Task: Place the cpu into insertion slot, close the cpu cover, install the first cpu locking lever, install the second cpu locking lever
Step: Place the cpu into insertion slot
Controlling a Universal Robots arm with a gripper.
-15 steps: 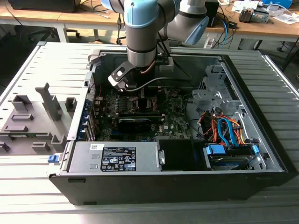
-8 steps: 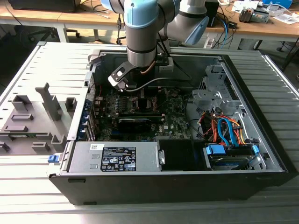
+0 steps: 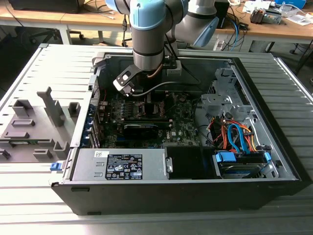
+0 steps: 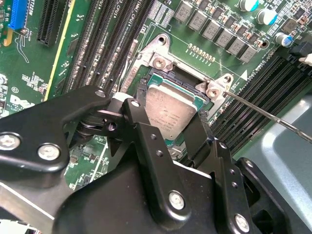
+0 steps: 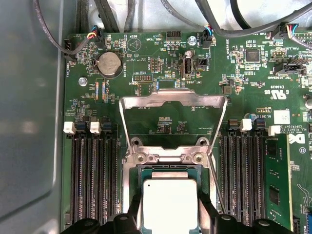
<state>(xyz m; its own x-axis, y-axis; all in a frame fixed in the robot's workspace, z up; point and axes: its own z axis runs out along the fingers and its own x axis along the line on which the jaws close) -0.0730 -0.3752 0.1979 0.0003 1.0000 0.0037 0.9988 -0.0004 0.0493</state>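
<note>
In both wrist views the cpu, a flat square chip with a silvery top, lies level right over the insertion slot, whose dark rim shows along one edge. My gripper is shut on it, with a black finger against each of two opposite sides. I cannot tell whether the chip is seated or just above the socket. The cpu cover, a thin metal frame, stands swung open beyond the socket. One thin locking lever sticks out unlatched. In the exterior view the gripper is low inside the case.
Long black memory slots flank the socket on both sides. A grey case wall runs close by. The exterior view shows the power supply at the front, cables and drive cage on its right, grey fixtures on its left.
</note>
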